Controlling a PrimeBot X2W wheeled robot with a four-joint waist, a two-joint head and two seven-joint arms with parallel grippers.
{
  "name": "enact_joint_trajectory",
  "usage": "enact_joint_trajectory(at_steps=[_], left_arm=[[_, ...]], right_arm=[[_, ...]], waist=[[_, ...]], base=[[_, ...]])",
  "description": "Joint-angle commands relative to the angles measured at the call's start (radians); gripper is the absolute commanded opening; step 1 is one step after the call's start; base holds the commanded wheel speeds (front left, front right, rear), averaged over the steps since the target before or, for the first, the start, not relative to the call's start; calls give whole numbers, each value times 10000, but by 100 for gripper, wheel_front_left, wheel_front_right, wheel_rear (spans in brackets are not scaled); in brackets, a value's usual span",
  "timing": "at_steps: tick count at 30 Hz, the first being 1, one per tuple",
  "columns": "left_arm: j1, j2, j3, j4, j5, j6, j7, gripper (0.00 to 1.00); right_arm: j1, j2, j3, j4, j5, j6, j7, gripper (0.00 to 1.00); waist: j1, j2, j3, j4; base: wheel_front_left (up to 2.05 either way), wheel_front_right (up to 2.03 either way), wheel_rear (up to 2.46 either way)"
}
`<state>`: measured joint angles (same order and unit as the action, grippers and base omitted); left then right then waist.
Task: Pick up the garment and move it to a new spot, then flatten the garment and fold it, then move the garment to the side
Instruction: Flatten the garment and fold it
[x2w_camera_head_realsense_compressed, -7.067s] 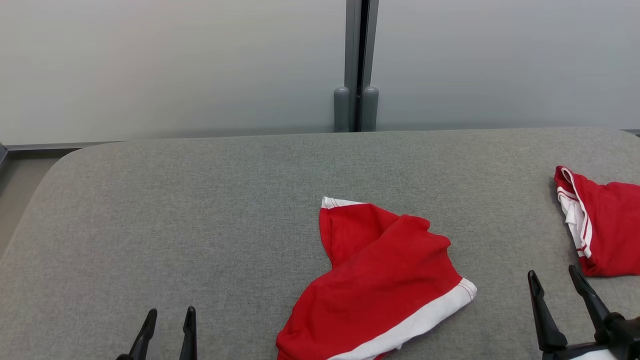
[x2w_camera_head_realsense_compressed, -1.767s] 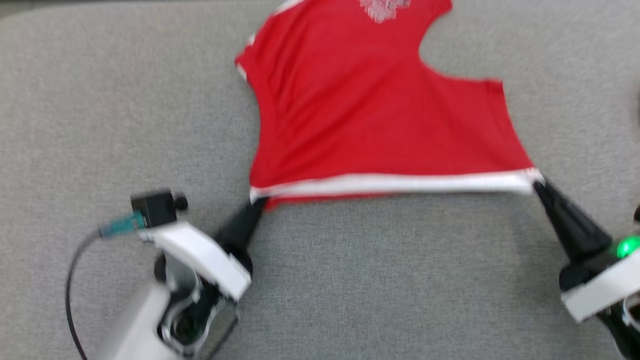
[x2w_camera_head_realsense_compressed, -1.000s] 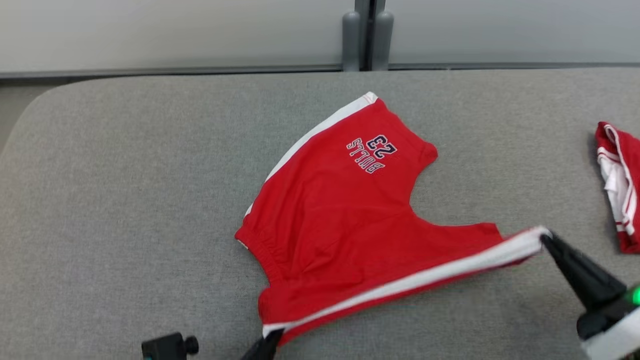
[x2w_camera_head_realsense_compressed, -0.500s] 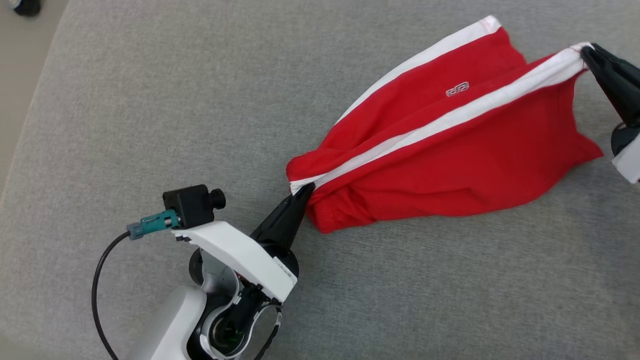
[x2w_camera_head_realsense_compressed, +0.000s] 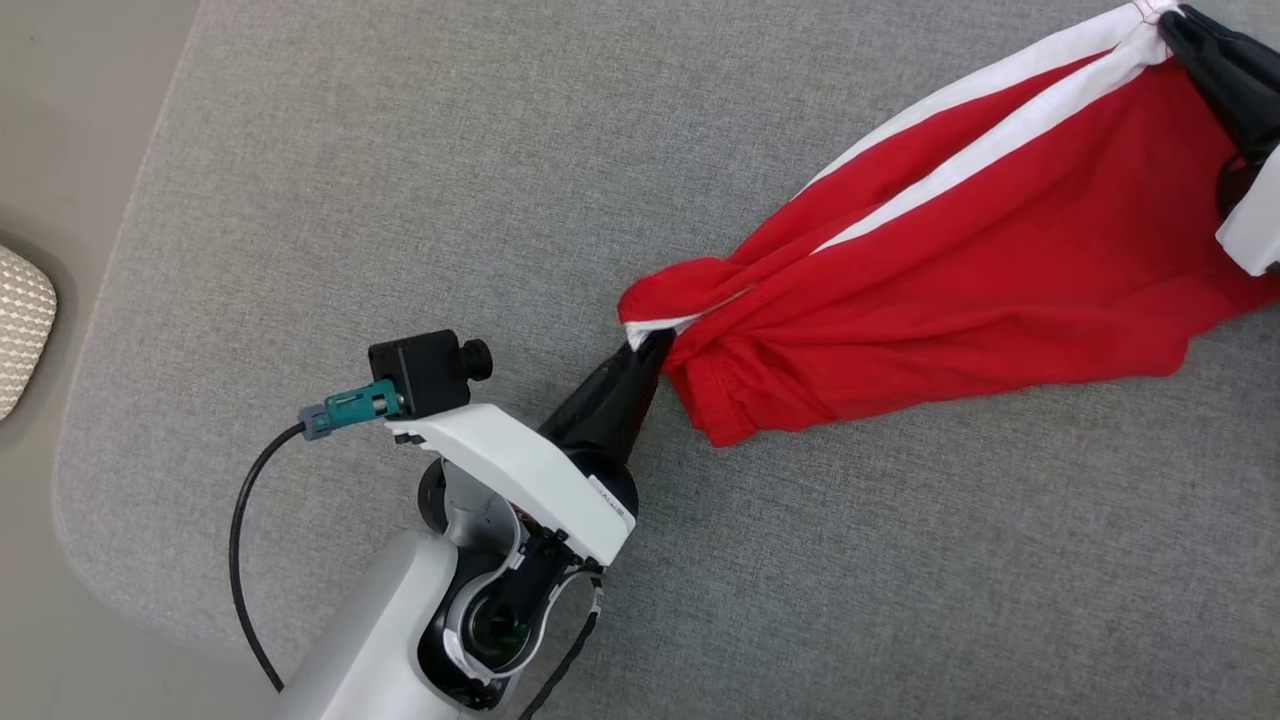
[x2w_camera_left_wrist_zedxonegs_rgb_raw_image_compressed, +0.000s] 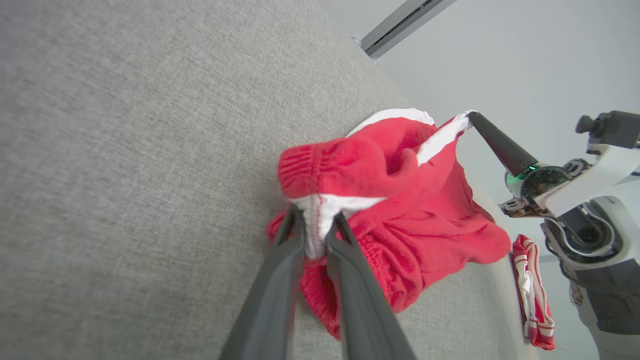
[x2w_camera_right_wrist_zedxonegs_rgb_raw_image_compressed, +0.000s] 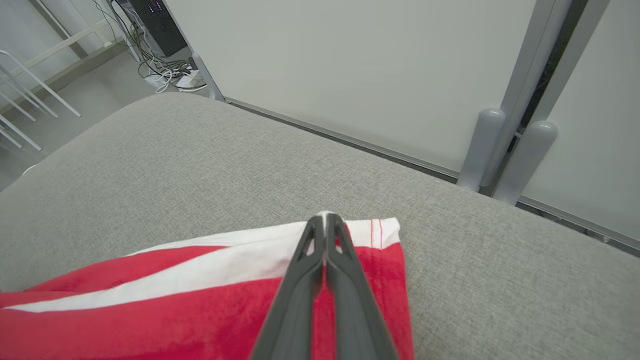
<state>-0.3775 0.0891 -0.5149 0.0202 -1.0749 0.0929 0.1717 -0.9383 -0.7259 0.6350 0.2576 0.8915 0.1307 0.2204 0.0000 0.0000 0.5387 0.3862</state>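
The garment is a pair of red shorts (x2w_camera_head_realsense_compressed: 960, 270) with white side stripes, folded lengthwise and stretched between my two grippers over the grey padded table (x2w_camera_head_realsense_compressed: 400, 170). My left gripper (x2w_camera_head_realsense_compressed: 655, 340) is shut on the white-trimmed corner at the lower left end; in the left wrist view that gripper (x2w_camera_left_wrist_zedxonegs_rgb_raw_image_compressed: 316, 220) pinches the white band of the shorts (x2w_camera_left_wrist_zedxonegs_rgb_raw_image_compressed: 400, 200). My right gripper (x2w_camera_head_realsense_compressed: 1172, 18) is shut on the white corner at the upper right. In the right wrist view it (x2w_camera_right_wrist_zedxonegs_rgb_raw_image_compressed: 325, 218) clamps the white edge of the shorts (x2w_camera_right_wrist_zedxonegs_rgb_raw_image_compressed: 200, 300).
A second folded red-and-white garment (x2w_camera_left_wrist_zedxonegs_rgb_raw_image_compressed: 535, 295) lies further along the table, past my right arm (x2w_camera_left_wrist_zedxonegs_rgb_raw_image_compressed: 575, 180). The table's rounded left corner (x2w_camera_head_realsense_compressed: 90, 500) borders the floor, where a pale textured object (x2w_camera_head_realsense_compressed: 20, 320) sits. A partition wall with grey posts (x2w_camera_right_wrist_zedxonegs_rgb_raw_image_compressed: 505, 150) stands behind the table.
The camera has swung over the last half second. The shorts are pulled tauter and narrower between both grippers, and the near layer now lies drawn over most of the far one.
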Motion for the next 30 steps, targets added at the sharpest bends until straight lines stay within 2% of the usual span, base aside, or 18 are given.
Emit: enact_joint_trajectory(at_steps=[1,6,10,12,17,25,30], left_arm=[[-113,53,53,43,97,71,-130,100],[158,196,16,-32,561,331,-505,100],[578,397,117,-287,1305,817,-1296,100],[857,526,95,-468,1783,1042,-1790,100],[1503,679,-132,-659,3008,1467,-3129,100],[1722,258,-675,-145,3790,1350,-4055,100],[1583,17,-875,160,3931,1127,-4230,100]], right_arm=[[-105,-85,97,149,-6,1,-178,100],[-361,-175,318,529,-121,1,-712,100],[-286,-268,356,721,-60,1,-1003,100],[-133,-361,417,737,32,1,-719,100],[169,-770,786,375,468,1,941,100],[229,-999,783,452,-87,1,2701,100],[240,-675,795,504,-472,1,3529,100]], waist=[[0,0,-26,-10],[0,0,-164,-102],[0,0,-359,-178],[0,0,-455,-217],[0,0,-523,-230],[0,0,-318,284],[0,0,-158,564]], base=[[0,0,0],[0,0,0],[0,0,0],[0,0,0],[0,0,0],[0,0,0],[0,0,0]])
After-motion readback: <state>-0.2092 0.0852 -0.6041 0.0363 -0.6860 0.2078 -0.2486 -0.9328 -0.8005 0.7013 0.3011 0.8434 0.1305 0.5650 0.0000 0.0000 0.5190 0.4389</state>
